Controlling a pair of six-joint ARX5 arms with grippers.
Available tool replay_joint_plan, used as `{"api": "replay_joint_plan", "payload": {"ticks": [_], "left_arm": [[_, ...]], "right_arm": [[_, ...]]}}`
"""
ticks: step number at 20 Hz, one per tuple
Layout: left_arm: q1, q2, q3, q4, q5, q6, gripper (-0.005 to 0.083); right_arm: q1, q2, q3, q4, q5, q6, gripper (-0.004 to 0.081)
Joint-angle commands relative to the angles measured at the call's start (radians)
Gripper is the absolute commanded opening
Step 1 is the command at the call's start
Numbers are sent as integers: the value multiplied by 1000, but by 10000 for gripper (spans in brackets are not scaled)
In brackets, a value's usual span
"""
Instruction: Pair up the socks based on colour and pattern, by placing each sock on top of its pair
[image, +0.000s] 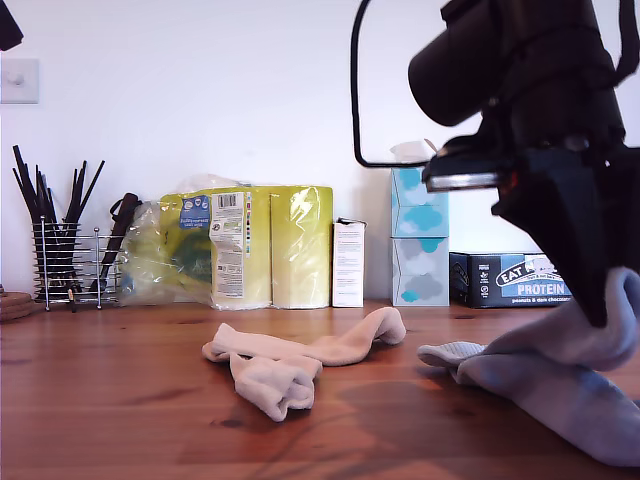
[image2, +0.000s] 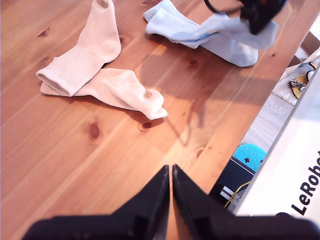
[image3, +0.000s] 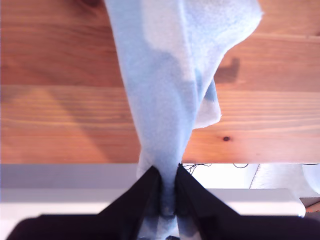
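Note:
Two beige socks lie overlapping mid-table, one (image: 350, 343) (image2: 97, 37) stretched out and the other (image: 275, 382) (image2: 120, 90) across its cuff. At the exterior view's right, my second gripper (image: 598, 315) (image2: 256, 19) (image3: 167, 192) is shut on a light blue sock (image: 585, 345) (image2: 225, 30) (image3: 165, 100), lifting one end while the rest drapes down. It hangs over a second light blue sock (image: 560, 405) (image2: 170, 22) lying flat on the table. My first gripper (image2: 170, 182) is shut on nothing, high above the wooden table (image2: 75, 165), well back from the beige socks.
Along the back wall stand a wire holder of black sticks (image: 65, 260), a yellow pack of paper rolls (image: 250, 245), a small white carton (image: 348, 262), stacked tissue boxes (image: 420, 240) and a dark protein box (image: 510, 280). The table's edge (image2: 240, 125) runs close to the blue socks.

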Motion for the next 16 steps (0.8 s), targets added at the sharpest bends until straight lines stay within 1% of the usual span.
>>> {"api": "replay_joint_plan", "payload": {"ticks": [1, 2, 4, 5, 6, 8, 10, 11, 12, 13, 15, 16], "left_arm": [[-3, 3, -15, 2, 0, 8, -19], [-3, 3, -15, 2, 1, 8, -19], [-3, 3, -15, 2, 1, 8, -19], [-3, 3, -15, 1, 1, 8, -19], [-3, 3, -15, 1, 1, 8, -19], [-3, 3, -15, 2, 1, 8, -19], [-3, 3, -15, 4, 1, 8, -19], [-3, 3, -15, 6, 0, 8, -19], [-3, 3, -15, 12, 0, 8, -19], [-2, 4, -15, 24, 0, 8, -19], [-2, 4, -15, 60, 0, 8, -19], [-2, 6, -15, 84, -1, 8, -19]], "right_arm": [[3, 14, -8, 21, -25, 4, 22], [4, 14, -8, 23, -53, 2, 107], [14, 13, -8, 8, -116, -61, 381], [19, 13, -6, -6, -119, -90, 445], [24, 8, -4, -23, -119, -112, 459], [35, -21, -4, -38, -116, -134, 459], [42, -82, -4, -33, -110, -157, 459], [42, -121, -4, -17, -88, -177, 458], [45, -163, -4, 18, -43, -212, 431], [50, -203, -4, 51, 23, -230, 336], [59, -281, -7, 154, 139, -268, 37], [61, -316, -11, 224, 200, -268, 0]]}}
